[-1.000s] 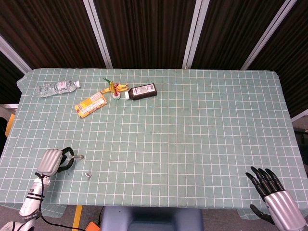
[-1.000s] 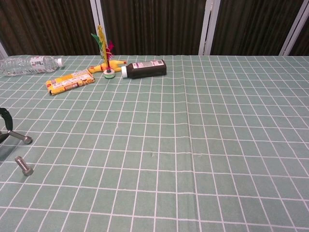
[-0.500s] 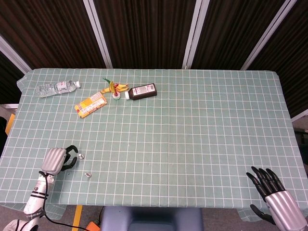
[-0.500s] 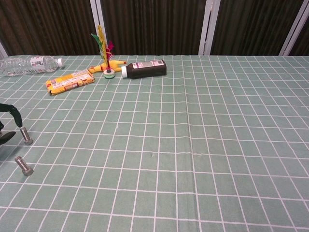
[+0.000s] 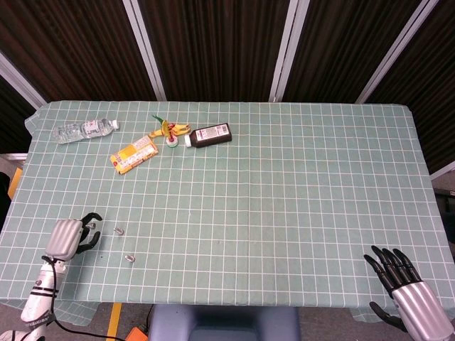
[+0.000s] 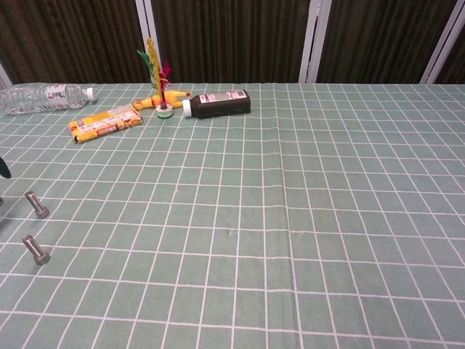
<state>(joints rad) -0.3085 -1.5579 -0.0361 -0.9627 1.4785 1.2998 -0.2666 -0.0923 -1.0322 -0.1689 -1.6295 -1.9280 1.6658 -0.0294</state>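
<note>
Two small metal bolts lie on the green checked tablecloth near the front left: one bolt [image 5: 119, 230] [image 6: 35, 204] and a second bolt [image 5: 129, 257] [image 6: 35, 249] a little nearer the front edge. My left hand [image 5: 69, 236] hovers just left of them with its dark fingers apart and nothing in it; only a fingertip shows at the left edge of the chest view. My right hand [image 5: 404, 290] hovers over the front right corner, fingers spread and empty, outside the chest view.
At the back left lie a clear water bottle [image 5: 84, 130] [image 6: 43, 97], a yellow snack packet [image 5: 134, 154] [image 6: 106, 121], a feathered shuttlecock toy [image 5: 170, 131] [image 6: 156, 80] and a dark bottle [image 5: 210, 135] [image 6: 217, 103] on its side. Dark curtains hang behind the table [image 5: 298, 199].
My left hand has let go of the bolt it held, left it on the cloth, and drawn back to the left. The right hand has stayed still.
</note>
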